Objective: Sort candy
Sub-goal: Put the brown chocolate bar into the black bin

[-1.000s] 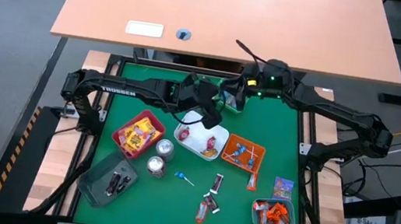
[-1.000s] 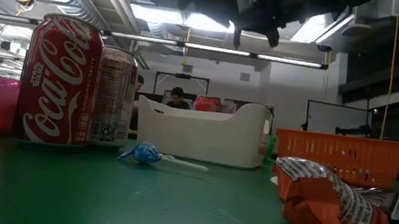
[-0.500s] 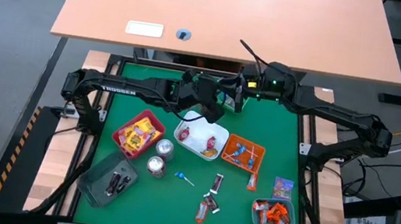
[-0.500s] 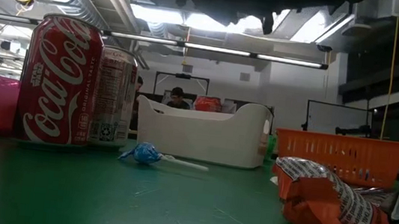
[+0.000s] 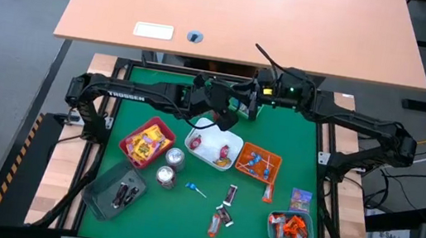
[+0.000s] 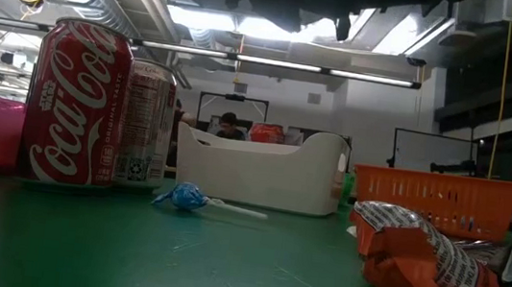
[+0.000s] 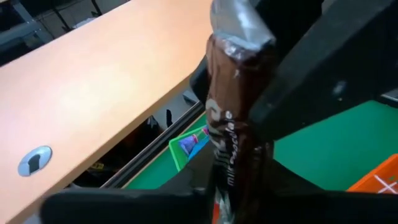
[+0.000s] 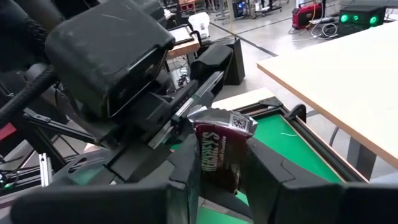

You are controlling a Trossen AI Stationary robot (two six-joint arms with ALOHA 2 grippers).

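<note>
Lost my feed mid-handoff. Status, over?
Both grippers raised at table's far edge. Right gripper shut on dark brown wrapped chocolate bar. Left gripper closing on it. Nothing between.

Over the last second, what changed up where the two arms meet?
The left gripper, already beside the right gripper, closed on the dark chocolate bar it holds. Trays, cans and loose candy unchanged.
</note>
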